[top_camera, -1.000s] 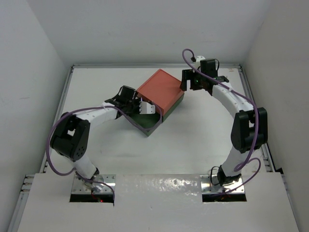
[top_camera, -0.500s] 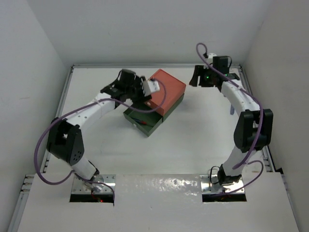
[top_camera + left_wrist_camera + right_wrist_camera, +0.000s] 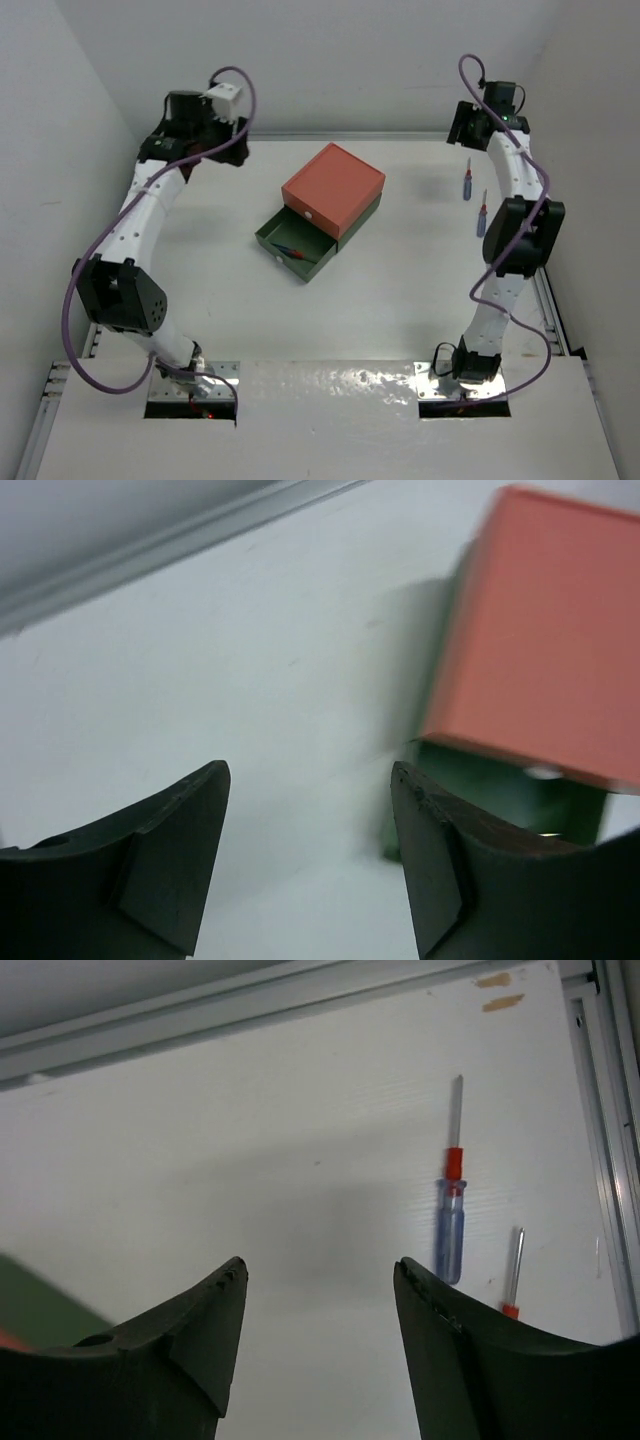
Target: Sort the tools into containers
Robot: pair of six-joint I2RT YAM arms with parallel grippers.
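Two stacked boxes sit mid-table: the salmon-red box [image 3: 334, 187] on top of the dark green one, whose drawer [image 3: 297, 244] is pulled out. One blue-and-red screwdriver [image 3: 291, 250] lies inside the drawer. Two more screwdrivers [image 3: 465, 184] [image 3: 481, 216] lie on the table at the right; the right wrist view shows them as well [image 3: 450, 1228] [image 3: 513, 1272]. My left gripper [image 3: 222, 150] is open and empty, raised at the back left, well away from the boxes [image 3: 545, 630]. My right gripper [image 3: 460, 128] is open and empty at the back right, above the two screwdrivers. The pliers are out of view.
A metal rail [image 3: 340, 137] runs along the table's back edge, and another rail [image 3: 545, 290] along the right side. White walls close in the back and both sides. The arm bases stand at the near edge.
Both arms have drawn back from the boxes, the left to the back-left corner, the right to the back-right corner. The green drawer now shows uncovered, open with a screwdriver in it.
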